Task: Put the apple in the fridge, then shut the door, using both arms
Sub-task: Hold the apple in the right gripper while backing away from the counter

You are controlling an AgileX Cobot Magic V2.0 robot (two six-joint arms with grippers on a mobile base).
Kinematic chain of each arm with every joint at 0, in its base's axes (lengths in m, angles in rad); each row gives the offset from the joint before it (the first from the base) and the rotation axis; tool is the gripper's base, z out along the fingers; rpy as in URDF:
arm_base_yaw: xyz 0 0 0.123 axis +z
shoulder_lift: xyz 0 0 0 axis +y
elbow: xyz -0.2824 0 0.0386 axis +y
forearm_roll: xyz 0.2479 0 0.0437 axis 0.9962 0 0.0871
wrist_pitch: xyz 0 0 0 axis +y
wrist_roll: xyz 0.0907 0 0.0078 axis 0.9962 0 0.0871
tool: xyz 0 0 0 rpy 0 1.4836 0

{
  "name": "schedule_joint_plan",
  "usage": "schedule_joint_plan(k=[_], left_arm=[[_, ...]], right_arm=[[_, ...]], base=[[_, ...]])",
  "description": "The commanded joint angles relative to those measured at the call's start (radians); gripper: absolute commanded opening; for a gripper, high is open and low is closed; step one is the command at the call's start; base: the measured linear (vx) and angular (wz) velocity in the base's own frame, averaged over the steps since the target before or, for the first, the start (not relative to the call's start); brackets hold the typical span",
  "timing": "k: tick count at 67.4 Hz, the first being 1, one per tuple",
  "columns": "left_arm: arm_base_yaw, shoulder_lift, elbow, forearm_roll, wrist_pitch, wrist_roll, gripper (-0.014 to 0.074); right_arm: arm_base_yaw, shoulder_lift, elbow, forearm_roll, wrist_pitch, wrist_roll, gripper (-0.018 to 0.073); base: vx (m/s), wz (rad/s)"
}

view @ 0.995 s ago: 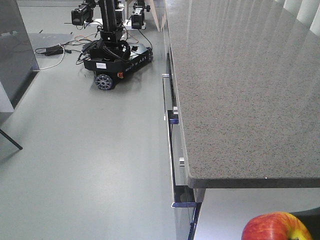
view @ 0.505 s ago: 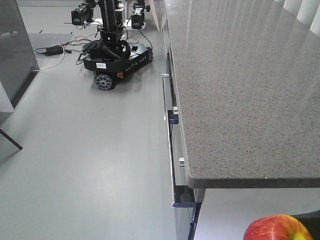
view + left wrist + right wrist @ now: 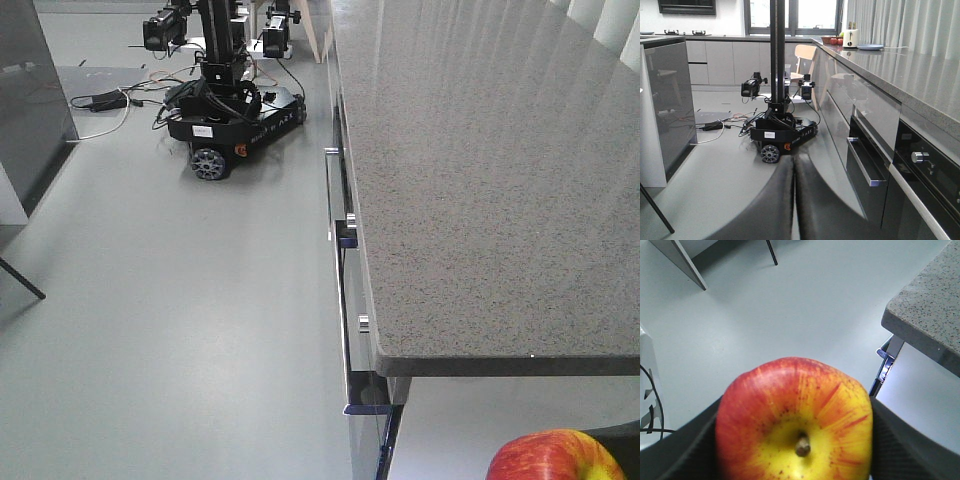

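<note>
Apple, round, glossy red with a yellow stem dimple (image 3: 795, 420), is clasped in the black right pincer (image 3: 795, 452), off the corner of the grey speckled stone tabletop (image 3: 480, 180). It has not been moved, so it is judged held still. The black left pincer (image 3: 793, 200) is clenched empty.

Apple (image 3: 555, 456) half below frame edge

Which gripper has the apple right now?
The right gripper: the apple sits pinched between its dark fingers, stem facing the camera. The left gripper is shut on nothing.
</note>
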Motion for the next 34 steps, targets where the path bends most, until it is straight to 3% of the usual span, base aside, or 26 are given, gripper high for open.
schedule_joint_plan(k=[1, 34], left_arm=[[0.003, -0.016, 0.029, -0.009, -0.077, -0.002, -0.0006], [0.003, -0.016, 0.029, -0.009, -0.077, -0.002, -0.0006]], right_arm=[[0.001, 0.000, -0.028, 0.016, -0.066, -0.008, 0.0169], [0.001, 0.000, -0.028, 0.016, -0.066, -0.007, 0.0169]], base=[[0.00, 0.00], [0.00, 0.00]])
